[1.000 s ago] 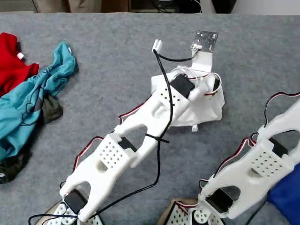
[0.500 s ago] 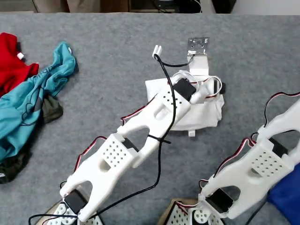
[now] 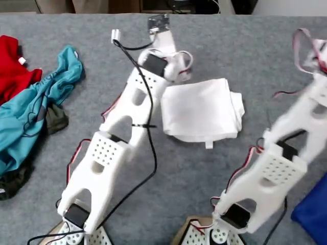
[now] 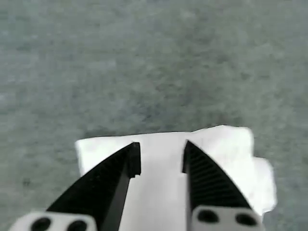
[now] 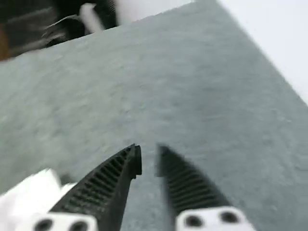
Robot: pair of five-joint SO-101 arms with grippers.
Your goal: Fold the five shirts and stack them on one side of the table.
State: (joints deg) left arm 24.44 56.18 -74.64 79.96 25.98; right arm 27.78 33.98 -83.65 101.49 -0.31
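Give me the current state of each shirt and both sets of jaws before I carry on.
White shirt: folded, flat on the table, not held.
Teal shirt: crumpled, unfolded.
Red shirt: crumpled, unfolded, touching the teal one.
Dark shirt: crumpled, partly under the teal one.
Blue cloth: at the table edge, fold cannot be told.
Left jaws: open, empty, above the white shirt.
Right jaws: slightly open, empty, above bare table.

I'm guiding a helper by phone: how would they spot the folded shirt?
On the grey table, look at the middle. The white shirt lies there, folded flat; the red shirt and teal shirt lie crumpled at the left edge.
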